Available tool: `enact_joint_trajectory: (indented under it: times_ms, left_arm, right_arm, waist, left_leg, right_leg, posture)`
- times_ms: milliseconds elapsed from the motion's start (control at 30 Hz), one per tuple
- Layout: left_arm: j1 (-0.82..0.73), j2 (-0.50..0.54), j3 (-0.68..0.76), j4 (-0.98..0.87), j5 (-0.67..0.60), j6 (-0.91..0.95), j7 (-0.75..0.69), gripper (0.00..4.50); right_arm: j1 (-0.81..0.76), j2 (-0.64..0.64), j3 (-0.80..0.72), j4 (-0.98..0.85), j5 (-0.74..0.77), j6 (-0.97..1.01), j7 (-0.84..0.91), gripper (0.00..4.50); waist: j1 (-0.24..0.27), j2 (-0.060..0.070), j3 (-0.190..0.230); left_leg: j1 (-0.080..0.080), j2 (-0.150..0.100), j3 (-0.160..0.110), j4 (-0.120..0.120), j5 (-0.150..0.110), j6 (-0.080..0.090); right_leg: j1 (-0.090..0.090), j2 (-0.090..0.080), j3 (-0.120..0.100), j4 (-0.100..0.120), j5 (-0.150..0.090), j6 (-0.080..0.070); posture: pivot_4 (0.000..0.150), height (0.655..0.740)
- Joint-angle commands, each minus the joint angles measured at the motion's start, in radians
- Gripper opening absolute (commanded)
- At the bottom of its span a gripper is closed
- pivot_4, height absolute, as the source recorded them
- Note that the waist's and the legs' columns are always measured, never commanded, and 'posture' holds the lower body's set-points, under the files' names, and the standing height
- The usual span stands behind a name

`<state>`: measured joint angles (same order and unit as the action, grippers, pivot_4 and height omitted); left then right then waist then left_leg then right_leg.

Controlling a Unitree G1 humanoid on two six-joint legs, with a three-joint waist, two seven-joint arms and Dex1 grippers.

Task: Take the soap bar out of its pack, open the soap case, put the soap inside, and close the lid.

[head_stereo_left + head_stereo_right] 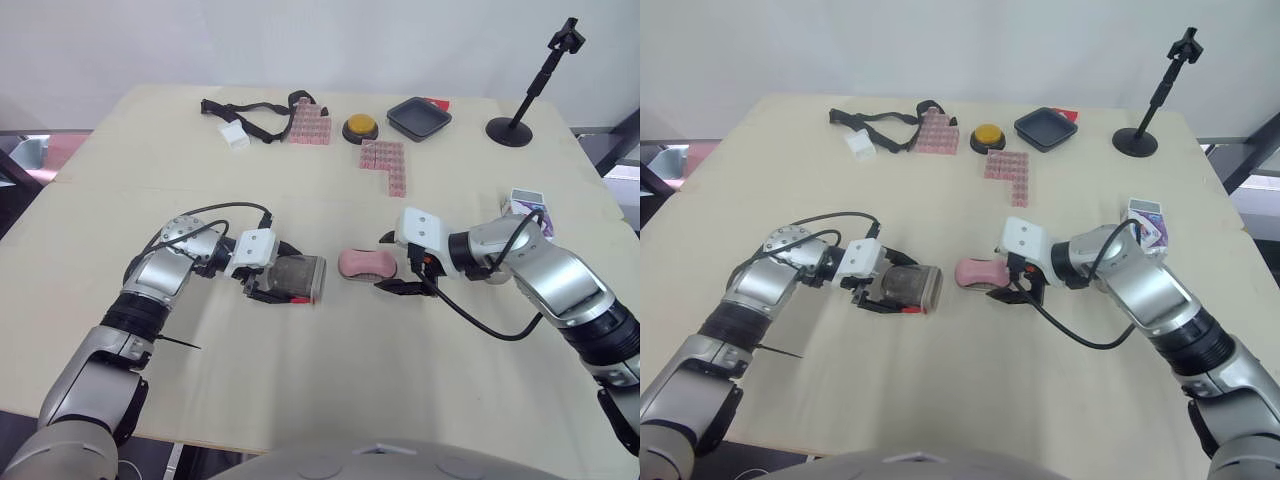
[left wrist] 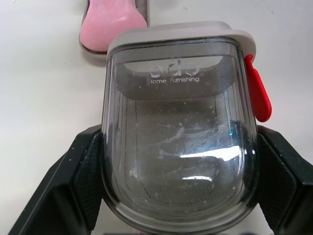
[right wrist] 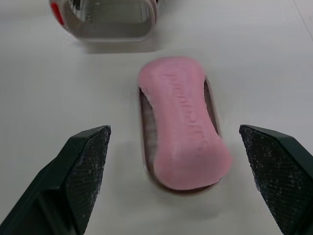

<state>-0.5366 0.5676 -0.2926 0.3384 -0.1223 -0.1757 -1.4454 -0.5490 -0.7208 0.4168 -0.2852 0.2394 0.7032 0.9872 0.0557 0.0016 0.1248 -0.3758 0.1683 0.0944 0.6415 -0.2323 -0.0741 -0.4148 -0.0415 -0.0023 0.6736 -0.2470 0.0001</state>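
The pink soap bar [image 1: 366,264] lies on a shallow dark case base [image 3: 145,128] in the middle of the table. My right gripper [image 1: 388,262] is open, with one finger on each side of the soap's near end and apart from it. Just left of the soap, my left gripper [image 1: 288,276] is shut on the clear soap case lid [image 2: 178,142], which has a grey rim and a red clasp [image 2: 258,93]. The lid's open mouth faces the soap. A white and purple soap pack [image 1: 528,208] lies behind my right arm.
Along the far edge of the table are a black strap with a white block [image 1: 236,135], pink brick pieces [image 1: 309,125], a yellow button [image 1: 360,127], a black tray [image 1: 418,118] and a black stand [image 1: 510,130]. More pink bricks [image 1: 385,160] lie mid-table.
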Motion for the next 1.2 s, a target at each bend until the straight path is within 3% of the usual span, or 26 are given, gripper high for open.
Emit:
enact_joint_trajectory:
  times_ms: [33, 600, 700, 733, 800, 1200]
  left_arm:
    - [0.012, 0.01, 0.012, -0.039, -0.012, 0.008, 0.007, 3.48]
    - [0.043, 0.013, 0.014, -0.091, -0.015, 0.034, 0.029, 3.48]
    - [0.046, 0.014, 0.014, -0.094, -0.015, 0.035, 0.032, 3.48]
    - [0.047, 0.014, 0.014, -0.094, -0.015, 0.035, 0.033, 3.48]
    - [0.046, 0.012, 0.014, -0.09, -0.013, 0.034, 0.035, 3.48]
    - [0.036, -0.011, 0.017, -0.051, -0.006, 0.027, 0.077, 3.48]
  right_arm:
    - [-0.029, 0.023, 0.019, 0.023, -0.035, 0.006, -0.005, 4.5]
    - [-0.028, 0.11, 0.085, 0.158, -0.136, -0.044, -0.01, 4.5]
    - [-0.022, 0.114, 0.08, 0.165, -0.144, -0.046, -0.017, 3.73]
    - [-0.021, 0.114, 0.08, 0.166, -0.147, -0.047, -0.016, 3.19]
    - [-0.017, 0.112, 0.081, 0.166, -0.149, -0.048, -0.013, 2.62]
    - [-0.039, -0.026, 0.021, 0.019, -0.107, -0.117, 0.13, 2.52]
  waist:
    - [0.001, 0.0, 0.0]
    - [-0.002, 0.0, 0.0]
    - [-0.003, 0.0, 0.0]
    - [-0.003, 0.0, 0.0]
    - [-0.004, 0.0, 0.0]
    - [0.004, 0.0, 0.001]
  left_leg:
    - [0.0, 0.0, 0.0, 0.0, 0.0, 0.0]
    - [0.0, 0.001, 0.001, 0.0, 0.001, -0.003]
    - [0.0, 0.002, 0.001, 0.0, 0.001, -0.004]
    - [0.0, 0.002, 0.001, 0.0, 0.002, -0.004]
    - [0.0, 0.002, 0.001, 0.0, 0.002, -0.005]
    - [0.0, 0.002, 0.001, 0.0, 0.002, -0.005]
  right_leg:
    - [0.0, 0.0, 0.0, 0.0, 0.0, 0.0]
    - [0.0, 0.001, 0.0, 0.001, 0.002, 0.003]
    - [0.001, 0.001, 0.001, 0.002, 0.0, 0.001]
    - [0.002, 0.001, 0.001, 0.003, 0.0, 0.0]
    - [0.002, 0.001, 0.001, 0.003, 0.0, 0.0]
    - [0.001, 0.001, 0.0, 0.001, 0.0, 0.001]
  posture:
    - [0.15, 0.7287]
    - [0.15, 0.7287]
    - [0.15, 0.7287]
    - [0.15, 0.7287]
    - [0.15, 0.7287]
    - [0.15, 0.7287]
